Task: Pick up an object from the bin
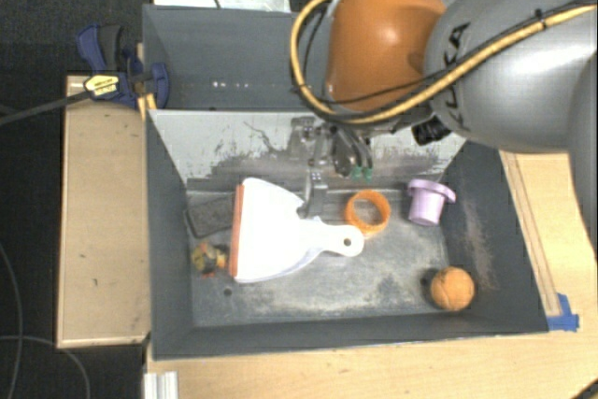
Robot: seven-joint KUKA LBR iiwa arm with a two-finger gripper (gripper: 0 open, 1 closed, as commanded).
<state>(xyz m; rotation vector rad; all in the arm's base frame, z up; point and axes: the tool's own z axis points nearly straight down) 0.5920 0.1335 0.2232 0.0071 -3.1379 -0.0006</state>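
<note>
Reaching down into the grey bin (173, 201) from under the orange cover (383, 37): the gripper (315, 199), tip low at the upper edge of a white dustpan (276, 238) near where its handle begins; touching or not, unclear. Cannot tell how far open, nor whether anything is held; upper part hidden behind cover and cables. Just right, an orange ring (355, 213); beyond, a purple cup (425, 204). Front right, an orange ball (451, 288). Left of the dustpan, a dark flat piece (207, 218), and a small brownish thing (207, 258) too small to make out.
</note>
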